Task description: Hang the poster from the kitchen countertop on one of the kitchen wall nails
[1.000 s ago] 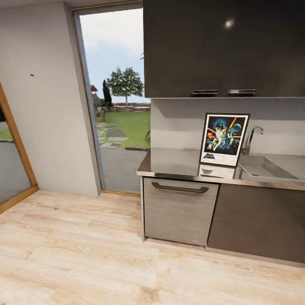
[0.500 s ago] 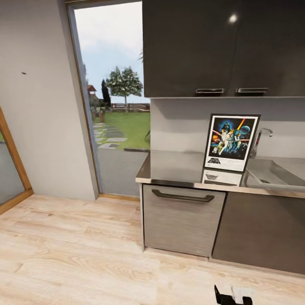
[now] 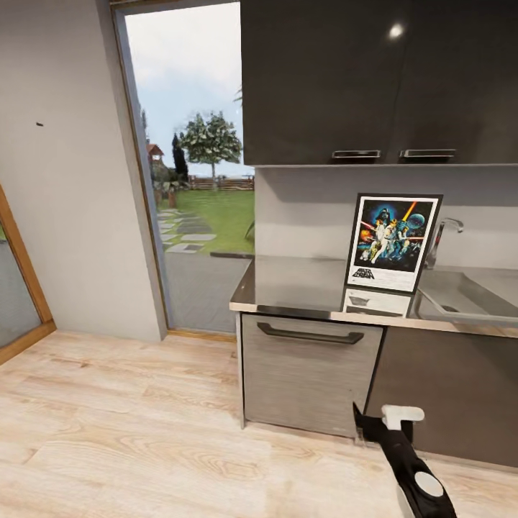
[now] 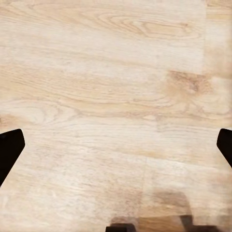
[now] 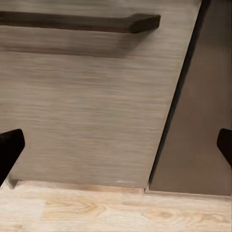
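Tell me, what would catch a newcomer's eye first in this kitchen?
The colourful Star Wars poster stands upright on the glossy kitchen countertop, near the sink, under black upper cabinets. Left of it, a tall glass door shows a sunny garden. Low down, the right gripper rises before the cabinet fronts.

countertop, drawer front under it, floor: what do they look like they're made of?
Countertop: glossy silver-grey slab, probably polished metal or stone; it mirrors the poster standing on it.
Drawer front: matte grey-brown, fine horizontal grain, likely wood-look laminate; dark bar handle.
Floor: pale wood planks or wood-print, with visible knots and plank seams.
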`<state>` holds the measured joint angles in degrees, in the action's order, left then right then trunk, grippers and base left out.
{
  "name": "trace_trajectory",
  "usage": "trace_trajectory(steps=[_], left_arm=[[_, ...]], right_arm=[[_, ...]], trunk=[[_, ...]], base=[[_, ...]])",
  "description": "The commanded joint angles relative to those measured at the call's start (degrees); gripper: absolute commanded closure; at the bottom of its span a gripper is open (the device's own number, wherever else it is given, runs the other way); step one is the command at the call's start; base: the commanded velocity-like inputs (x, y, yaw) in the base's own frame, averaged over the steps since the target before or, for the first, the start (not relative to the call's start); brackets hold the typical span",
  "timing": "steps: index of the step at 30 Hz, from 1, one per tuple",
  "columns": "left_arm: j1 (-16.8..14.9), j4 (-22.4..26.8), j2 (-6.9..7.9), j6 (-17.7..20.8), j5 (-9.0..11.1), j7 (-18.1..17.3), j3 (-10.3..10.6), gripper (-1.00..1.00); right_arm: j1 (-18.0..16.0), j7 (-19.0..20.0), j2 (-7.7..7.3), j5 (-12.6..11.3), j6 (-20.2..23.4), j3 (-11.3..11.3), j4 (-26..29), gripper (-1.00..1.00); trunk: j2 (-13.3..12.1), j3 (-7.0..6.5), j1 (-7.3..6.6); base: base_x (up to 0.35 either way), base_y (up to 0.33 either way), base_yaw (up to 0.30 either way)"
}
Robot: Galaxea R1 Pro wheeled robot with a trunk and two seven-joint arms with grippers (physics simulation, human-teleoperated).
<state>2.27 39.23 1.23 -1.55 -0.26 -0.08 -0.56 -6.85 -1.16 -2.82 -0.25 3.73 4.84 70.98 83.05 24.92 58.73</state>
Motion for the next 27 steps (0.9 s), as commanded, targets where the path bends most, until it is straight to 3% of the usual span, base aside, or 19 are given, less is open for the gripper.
trace_trajectory(steps=[1,5,6,7,8,10,11,14,19,27], left_arm=[[0.01,0.06,0.03,-0.11,-0.02,-0.01,-0.05,-1.00],[0.01,0.06,0.12,-0.12,-0.01,-0.01,-0.05,-1.00],[0.01,0.06,0.15,-0.13,-0.01,-0.01,-0.05,-1.00],[0.01,0.06,0.16,-0.17,-0.01,-0.01,-0.06,-1.00],[0.01,0.06,0.17,-0.15,-0.01,-0.01,-0.06,-1.00],[0.01,0.06,0.17,-0.14,0.00,-0.01,-0.06,-1.00],[0.01,0.06,0.18,-0.13,0.00,-0.01,-0.06,-1.00],[0.02,0.06,0.18,-0.12,0.00,-0.01,-0.06,-1.00],[0.01,0.06,0.18,-0.12,0.06,-0.01,-0.06,-1.00],[0.01,0.11,0.18,-0.15,0.08,-0.01,-0.06,-1.00]], right_arm=[[-0.16,-0.17,0.62,-0.02,3.57,-0.06,3.69,-1.00],[-0.96,-1.50,2.39,0.02,9.34,-0.20,9.53,-1.00],[-2.97,-4.26,3.54,0.00,12.99,-0.65,12.25,-1.00],[-7.50,-9.55,4.65,-0.01,17.71,-2.49,13.95,-1.00],[-9.80,-12.46,4.94,-0.01,20.13,-3.86,14.35,-1.00],[-13.19,-16.75,5.20,-0.04,23.26,-6.14,14.68,-1.00],[-18.27,-23.27,5.87,-0.11,25.95,-8.94,14.73,-1.00],[-21.77,-28.22,7.50,-0.10,26.85,-9.96,14.38,-1.00],[-24.13,-30.91,8.66,-0.10,27.24,-10.40,14.00,-1.00],[-25.00,-32.13,9.11,-0.10,27.29,-10.55,13.64,-1.00]], trunk=[[0.03,0.05,0.00],[0.03,0.05,0.00],[0.03,0.05,0.00],[0.03,0.05,0.00],[0.03,0.05,0.00],[0.03,0.05,0.00],[0.03,0.05,0.00],[0.03,0.05,0.00],[0.03,0.05,0.00],[0.03,0.05,0.00]], base=[[0.000,0.000,0.000],[0.000,0.000,0.000],[0.000,0.000,0.000],[0.000,0.000,0.000],[0.000,0.000,0.000],[0.000,0.000,0.000],[0.033,0.000,0.000],[0.103,0.000,0.000],[0.229,0.000,0.000],[0.317,0.000,0.000]])
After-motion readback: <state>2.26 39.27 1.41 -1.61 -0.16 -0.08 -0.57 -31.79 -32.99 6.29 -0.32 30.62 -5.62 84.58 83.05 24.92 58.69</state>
